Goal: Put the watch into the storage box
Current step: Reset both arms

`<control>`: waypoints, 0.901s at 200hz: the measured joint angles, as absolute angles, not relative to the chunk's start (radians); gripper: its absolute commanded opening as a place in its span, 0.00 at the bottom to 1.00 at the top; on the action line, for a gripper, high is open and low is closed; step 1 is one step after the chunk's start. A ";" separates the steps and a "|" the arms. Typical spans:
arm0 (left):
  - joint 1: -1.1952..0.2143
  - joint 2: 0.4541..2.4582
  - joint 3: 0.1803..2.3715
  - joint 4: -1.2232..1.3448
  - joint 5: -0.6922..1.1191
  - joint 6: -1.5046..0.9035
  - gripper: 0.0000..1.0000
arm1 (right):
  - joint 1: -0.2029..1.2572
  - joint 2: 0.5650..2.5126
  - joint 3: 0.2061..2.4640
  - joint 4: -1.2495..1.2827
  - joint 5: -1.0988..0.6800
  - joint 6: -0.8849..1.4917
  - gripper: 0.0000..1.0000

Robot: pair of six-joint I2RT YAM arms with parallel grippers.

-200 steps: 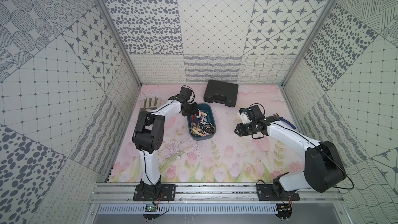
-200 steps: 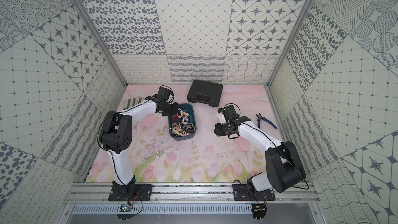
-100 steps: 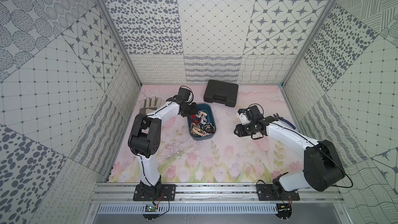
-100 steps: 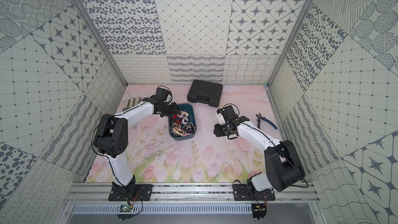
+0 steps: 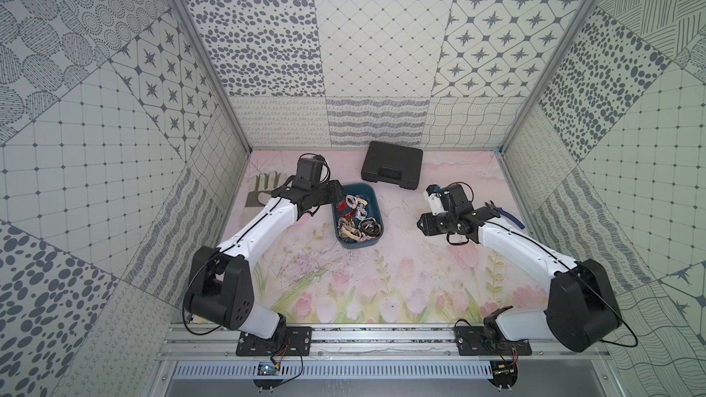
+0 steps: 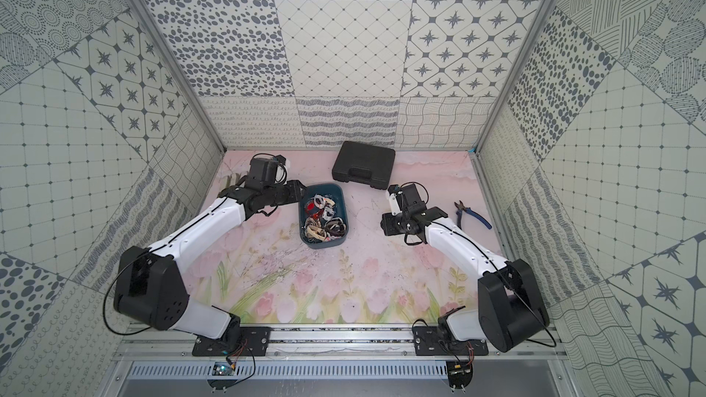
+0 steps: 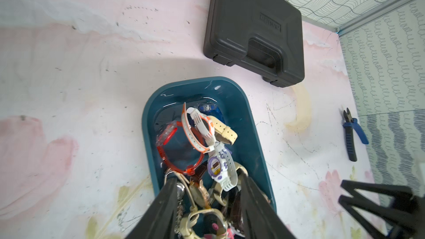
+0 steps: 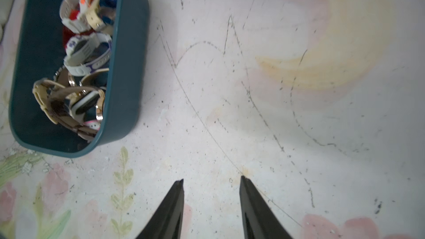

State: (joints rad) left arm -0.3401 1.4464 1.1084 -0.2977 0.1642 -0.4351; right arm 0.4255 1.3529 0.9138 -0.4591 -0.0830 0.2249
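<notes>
Your left arm and right arm share one build: white shells on the long links, and bulky rounded black joint housings farthest back from each claw. Thin black cables run along the shells. Just behind the right gripper sits a small white block. The left gripper matches the right, with matte black fingers tapering to narrow tips.
</notes>
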 measured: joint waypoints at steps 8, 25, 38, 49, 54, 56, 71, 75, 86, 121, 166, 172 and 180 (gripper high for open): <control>-0.340 1.409 1.073 -0.279 0.135 -0.432 0.59 | 0.424 1.332 0.909 -0.426 -0.044 0.225 0.48; -0.337 1.348 0.994 -0.232 0.060 -0.422 0.62 | 0.416 1.283 0.873 -0.324 0.052 0.228 0.58; -0.329 1.310 0.930 -0.191 -0.002 -0.407 0.72 | 0.405 1.243 0.819 -0.229 0.129 0.227 0.72; -0.324 1.284 0.878 -0.151 -0.050 -0.404 0.77 | 0.396 1.212 0.755 -0.132 0.199 0.222 0.81; -0.320 1.271 0.850 -0.128 -0.077 -0.394 0.84 | 0.393 1.202 0.726 -0.089 0.227 0.208 0.83; -0.318 1.265 0.838 -0.118 -0.089 -0.393 0.86 | 0.390 1.200 0.714 -0.070 0.240 0.212 0.84; -0.308 1.235 0.759 -0.042 -0.157 -0.368 0.95 | 0.372 1.207 0.652 0.030 0.319 0.190 0.85; -0.305 1.229 0.743 -0.024 -0.174 -0.366 0.95 | 0.366 1.214 0.644 0.047 0.335 0.184 0.85; -0.293 1.213 0.683 0.043 -0.228 -0.346 0.98 | 0.349 1.252 0.636 0.090 0.376 0.174 0.86; -0.231 1.208 0.458 0.343 -0.373 -0.260 0.99 | 0.300 1.373 0.647 0.186 0.481 0.165 0.96; -0.147 1.284 0.237 0.703 -0.458 -0.181 0.99 | 0.265 1.414 0.623 0.376 0.556 0.111 0.99; -0.142 1.283 0.220 0.744 -0.459 -0.175 0.99 | 0.257 1.413 0.617 0.399 0.555 0.103 0.99; -0.137 1.283 0.205 0.782 -0.458 -0.169 0.99 | 0.243 1.411 0.605 0.429 0.551 0.097 0.99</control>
